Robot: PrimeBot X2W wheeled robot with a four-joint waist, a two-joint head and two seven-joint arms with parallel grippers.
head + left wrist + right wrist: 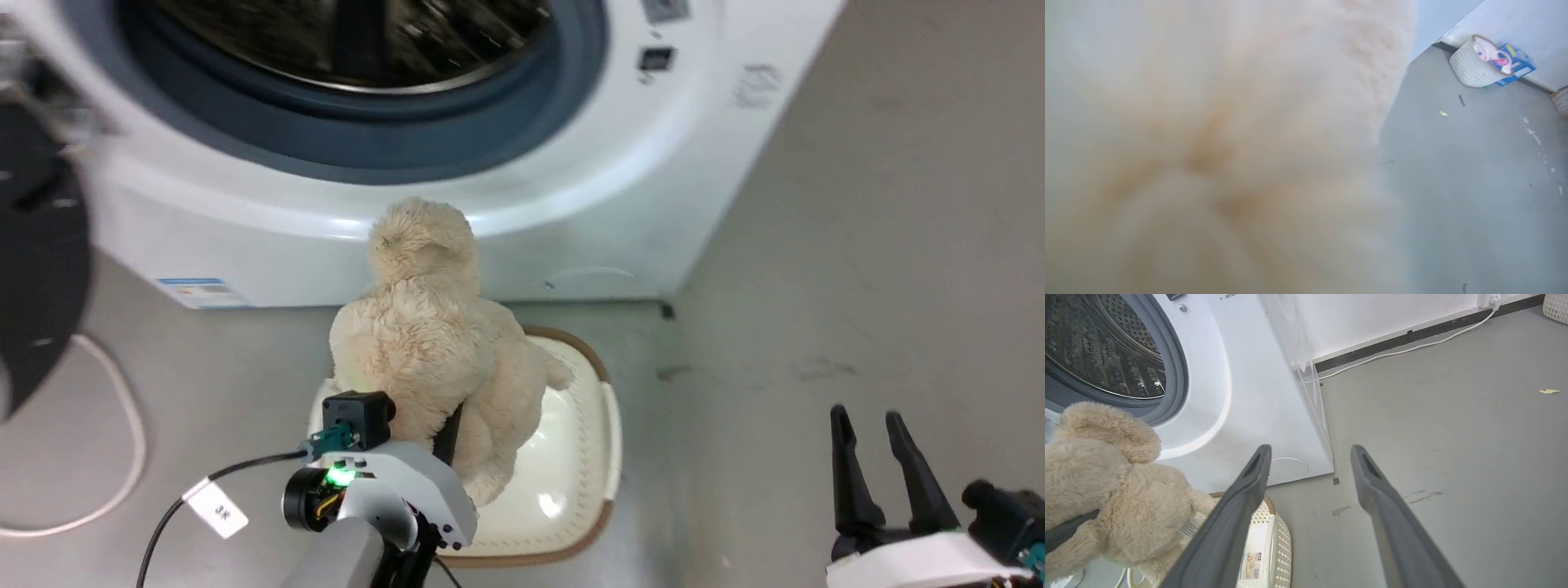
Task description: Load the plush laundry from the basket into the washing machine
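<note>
Plush laundry (433, 351) hangs nearest, pinched by the left fingers (447, 433), which are closed almost fully into its long pile; one dark finger shows against the fur. Off to the side, the right fingers (849, 482) stand spread wide above the bare floor (857, 245), holding and touching nothing. Just beneath the bundle sits the basket (611, 425), its pale bottom largely uncovered, so the lift out looks mostly done. Beyond it the washing machine (571, 204) has its drum (359, 41) open, with no load visible inside; raising the bundle to that opening and releasing it there is what remains.
</note>
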